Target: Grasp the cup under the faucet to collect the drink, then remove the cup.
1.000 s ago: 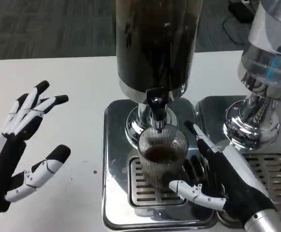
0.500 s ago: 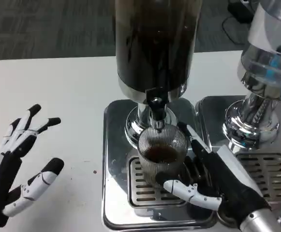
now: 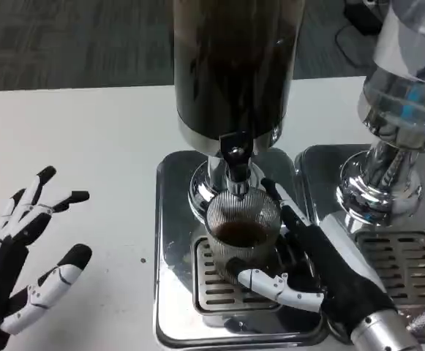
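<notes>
A ribbed clear glass cup (image 3: 243, 230) with dark drink in its bottom stands on the drip grate (image 3: 216, 289) directly under the black faucet (image 3: 236, 159) of the dark drink dispenser (image 3: 234, 66). My right hand (image 3: 322, 267) reaches around the cup from the right. Its thumb crosses the cup's lower front and its fingers reach up along the far right side. My left hand (image 3: 25, 263) hovers over the white table at the far left, fingers spread, holding nothing.
The dispenser's chrome base tray (image 3: 172, 219) surrounds the grate. A second dispenser with clear liquid (image 3: 410, 95) and its own chrome grate (image 3: 406, 263) stands close on the right. White table (image 3: 88, 153) stretches to the left.
My left hand has drawn back down and to the left, away from the dispenser. My right hand has shifted slightly left, still open around the cup, which stays under the faucet.
</notes>
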Action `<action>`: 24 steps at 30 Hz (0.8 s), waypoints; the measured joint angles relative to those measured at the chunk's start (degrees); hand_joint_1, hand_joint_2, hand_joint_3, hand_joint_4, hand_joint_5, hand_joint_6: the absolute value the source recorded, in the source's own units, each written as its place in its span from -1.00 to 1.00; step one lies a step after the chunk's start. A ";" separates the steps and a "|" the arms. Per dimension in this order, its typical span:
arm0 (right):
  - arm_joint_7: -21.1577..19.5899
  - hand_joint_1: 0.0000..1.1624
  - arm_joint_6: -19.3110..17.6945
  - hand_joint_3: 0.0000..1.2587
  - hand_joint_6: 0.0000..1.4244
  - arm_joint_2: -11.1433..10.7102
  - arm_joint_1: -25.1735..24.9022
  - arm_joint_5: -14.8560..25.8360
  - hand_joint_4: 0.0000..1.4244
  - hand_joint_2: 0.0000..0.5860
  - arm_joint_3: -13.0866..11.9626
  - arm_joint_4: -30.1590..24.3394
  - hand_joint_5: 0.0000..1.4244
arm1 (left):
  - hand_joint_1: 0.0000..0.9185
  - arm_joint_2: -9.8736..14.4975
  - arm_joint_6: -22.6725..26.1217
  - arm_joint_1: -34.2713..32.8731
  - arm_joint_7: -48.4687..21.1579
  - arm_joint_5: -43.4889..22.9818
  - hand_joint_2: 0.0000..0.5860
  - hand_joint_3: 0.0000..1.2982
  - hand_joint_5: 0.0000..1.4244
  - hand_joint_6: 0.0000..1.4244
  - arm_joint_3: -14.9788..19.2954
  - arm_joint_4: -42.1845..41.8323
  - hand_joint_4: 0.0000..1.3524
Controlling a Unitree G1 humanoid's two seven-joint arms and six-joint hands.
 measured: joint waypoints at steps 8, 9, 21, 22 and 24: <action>-1.96 0.15 -1.27 -1.00 -0.85 1.38 -1.01 -0.07 -1.00 -0.48 0.78 1.92 -1.00 | -1.00 0.00 0.61 0.35 0.01 -1.01 -0.25 -0.56 -0.67 -0.99 -0.07 -0.17 -0.99; -2.51 0.16 -1.68 -1.00 -0.83 1.79 -1.05 -0.06 -1.00 -0.49 0.81 2.32 -0.98 | -1.00 0.00 0.64 0.36 0.01 -1.01 -0.25 -0.56 -0.67 -0.99 -0.14 -0.18 -0.99; -5.21 0.27 -5.50 -1.00 -0.54 4.25 -2.20 1.56 -0.89 -0.54 1.00 6.91 -0.72 | -1.00 0.00 1.53 0.74 0.01 -1.34 -0.21 -0.49 -0.65 -0.99 -0.27 -0.76 -0.96; -5.33 0.29 -5.75 -1.00 -0.53 4.29 -2.27 1.58 -0.87 -0.56 0.99 7.10 -0.70 | -1.00 0.00 1.54 0.95 0.01 -1.34 -0.20 -0.47 -0.65 -0.99 -0.27 -0.87 -0.95; -5.38 0.31 -6.33 -1.00 -0.48 4.32 -2.64 1.69 -0.86 -0.57 1.00 7.73 -0.66 | -1.00 0.00 1.59 1.23 0.01 -1.38 -0.20 -0.47 -0.65 -0.99 -0.26 -0.89 -0.94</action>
